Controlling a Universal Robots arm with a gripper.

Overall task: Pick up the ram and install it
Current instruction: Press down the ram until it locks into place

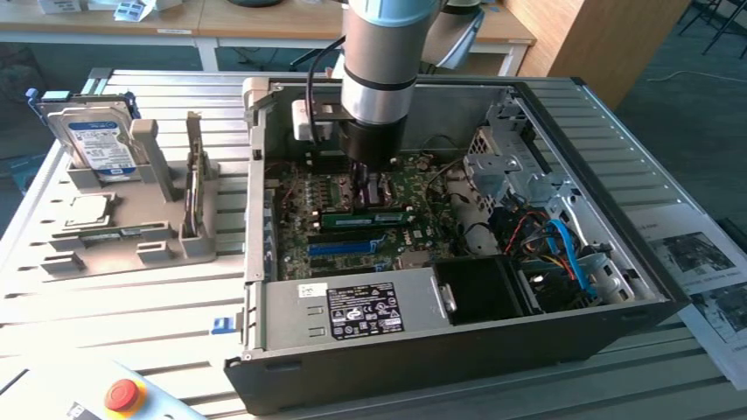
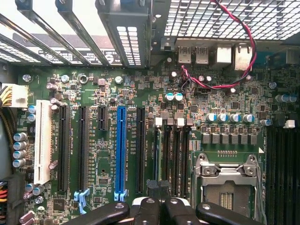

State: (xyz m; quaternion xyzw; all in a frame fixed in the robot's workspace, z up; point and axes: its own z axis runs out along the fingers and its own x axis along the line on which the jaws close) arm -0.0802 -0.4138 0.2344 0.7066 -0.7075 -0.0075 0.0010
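Black gripper (image 2: 158, 206) fingers, drawn tight together with nothing visibly between them, hang right over the motherboard (image 2: 140, 140), above its row of narrow dark memory slots beside the long blue slot (image 2: 121, 150). From the exterior view the arm reaches straight down into the open metal computer case (image 1: 653, 297), and just in front of the gripper a ram (image 1: 364, 213), a thin green stick with dark chips, lies across the board with its long axis running from that view's left to its right. Whether it is fully seated I cannot tell. On the ribbed worktop (image 1: 117, 306) a grey holder (image 1: 175, 236) stands well apart, on that view's left.
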